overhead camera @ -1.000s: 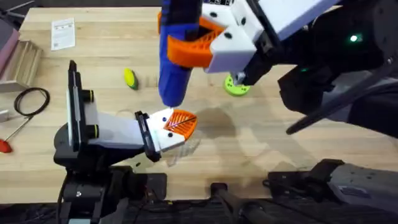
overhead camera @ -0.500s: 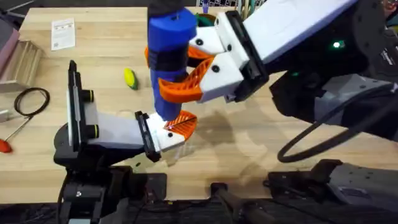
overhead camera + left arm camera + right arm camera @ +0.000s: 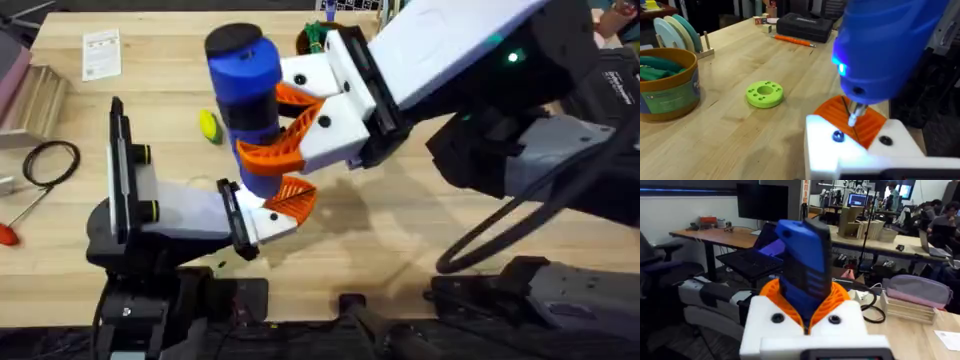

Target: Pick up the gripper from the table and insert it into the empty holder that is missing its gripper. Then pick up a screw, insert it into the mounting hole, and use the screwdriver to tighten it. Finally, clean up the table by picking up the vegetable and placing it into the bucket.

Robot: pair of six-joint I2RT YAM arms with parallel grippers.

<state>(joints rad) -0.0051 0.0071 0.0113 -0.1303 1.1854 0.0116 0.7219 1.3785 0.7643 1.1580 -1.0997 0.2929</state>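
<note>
The right gripper [image 3: 285,125] is clamped on the screwdriver [image 3: 245,90], its orange ribbed pads [image 3: 275,150] pressed to either side of the blue barrel. Compared with a second ago, the tool has swung further left and tipped, so its black cap now leans toward the desk's far-left side, and the right arm covers more of the desk's middle. In the left wrist view the screwdriver's metal bit [image 3: 853,114] is over the orange tip in the white holder [image 3: 850,145], just beside a dark screw head [image 3: 838,136], with a blue light glowing on the barrel. The orange tip [image 3: 292,197] is seated in that holder on the left gripper [image 3: 280,210], near the desk's front edge; whether the left fingers are apart or together, I cannot tell. The yellow vegetable [image 3: 208,125] lies where it lay before, left of the tool. The bucket [image 3: 667,82] stands near the green disc [image 3: 764,94].
</note>
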